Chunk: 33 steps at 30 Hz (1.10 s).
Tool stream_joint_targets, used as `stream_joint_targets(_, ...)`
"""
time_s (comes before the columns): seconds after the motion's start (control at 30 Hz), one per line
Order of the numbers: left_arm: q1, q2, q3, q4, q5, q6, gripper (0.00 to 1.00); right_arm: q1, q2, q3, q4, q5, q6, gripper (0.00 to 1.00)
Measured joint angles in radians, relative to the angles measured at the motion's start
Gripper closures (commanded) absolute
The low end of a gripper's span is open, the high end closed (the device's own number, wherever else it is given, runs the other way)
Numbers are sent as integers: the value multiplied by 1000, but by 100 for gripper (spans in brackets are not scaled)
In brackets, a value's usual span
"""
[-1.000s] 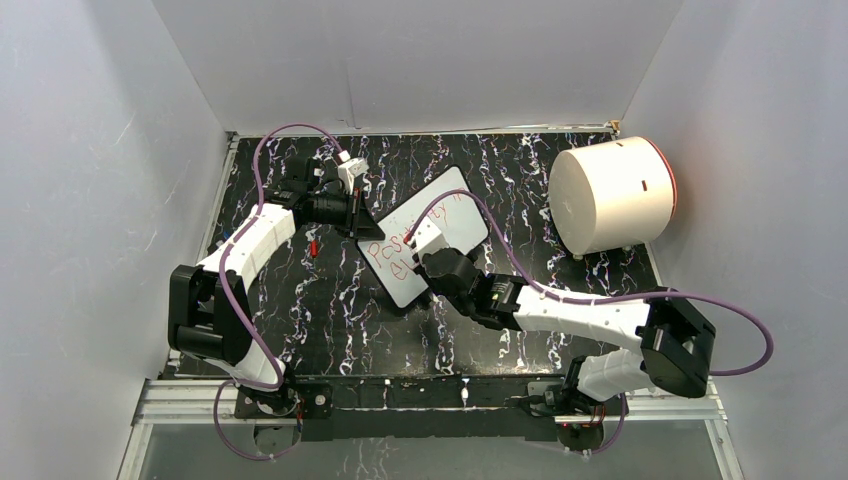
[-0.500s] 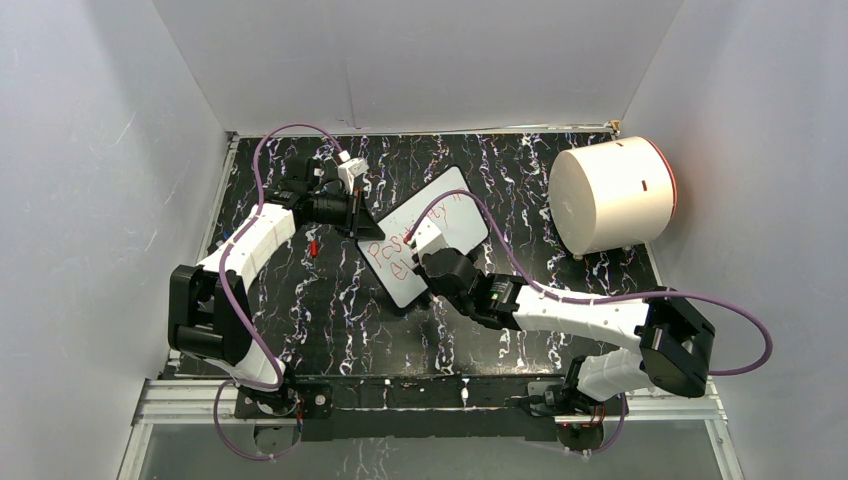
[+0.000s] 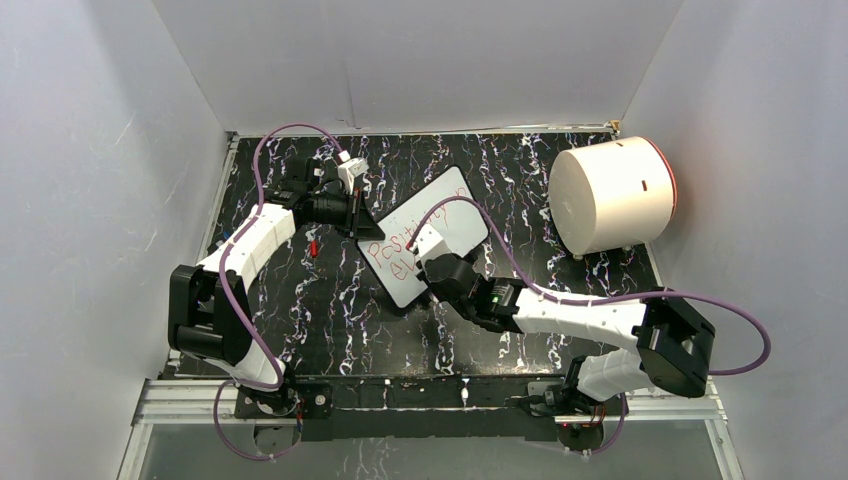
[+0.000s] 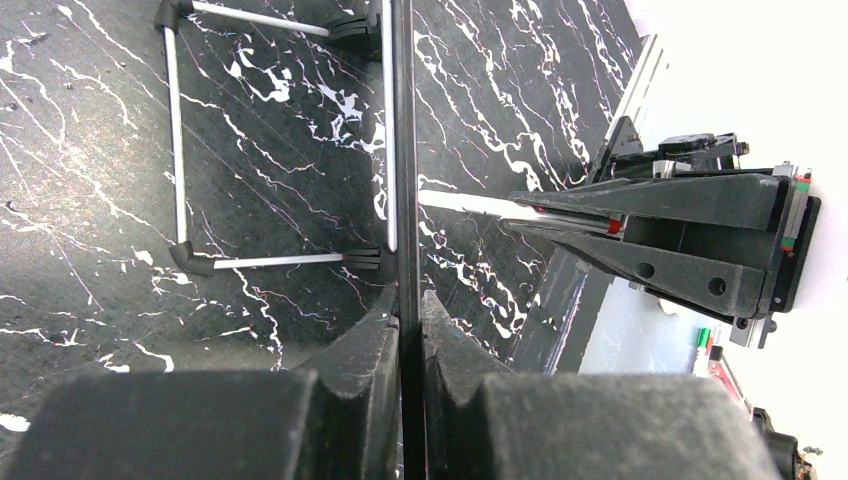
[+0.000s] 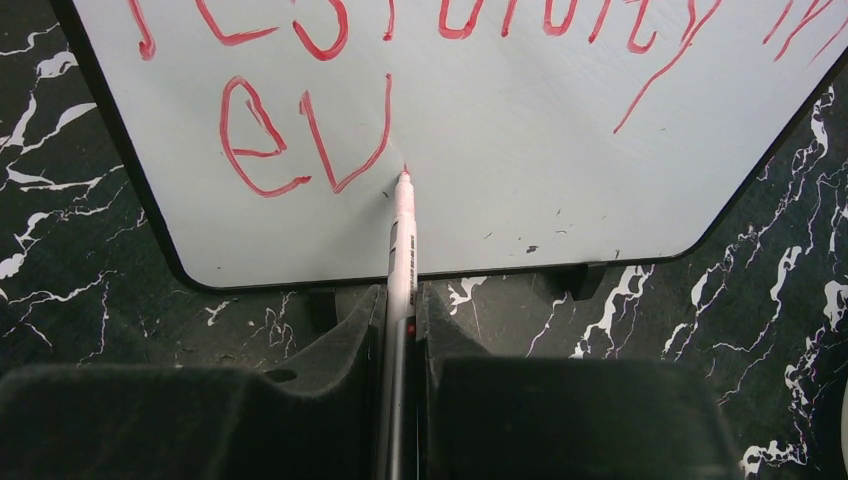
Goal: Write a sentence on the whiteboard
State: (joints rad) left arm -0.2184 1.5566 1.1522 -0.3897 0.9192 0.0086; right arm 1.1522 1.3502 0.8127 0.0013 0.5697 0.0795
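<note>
Your right hand (image 5: 400, 300) clenches the marker (image 5: 403, 235), left hand (image 4: 403, 305) pinches the whiteboard (image 5: 540, 160) edge; press too hard and it may tip, skewing the sentence (image 5: 340, 183)

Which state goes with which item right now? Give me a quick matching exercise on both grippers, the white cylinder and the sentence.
1 left gripper
2 right gripper
3 white cylinder
4 sentence

A far right corner
B shut on the marker
C shut on the whiteboard's edge
D second line reads only "ev"

Pairs: 1-C, 2-B, 3-A, 4-D
</note>
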Motion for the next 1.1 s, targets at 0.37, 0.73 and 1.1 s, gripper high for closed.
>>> stream_joint_targets(0.37,0,0,0,0,0,0,100,-6,-19,-5,6,0,0,100)
stream_joint_targets(0.73,0,1,1,0,0,0,100,-34,-27,-5,32,-21,0,100)
stream_joint_targets(1.1,0,2,1,0,1,0,100,-49,-18,-5,47,-42,3,100)
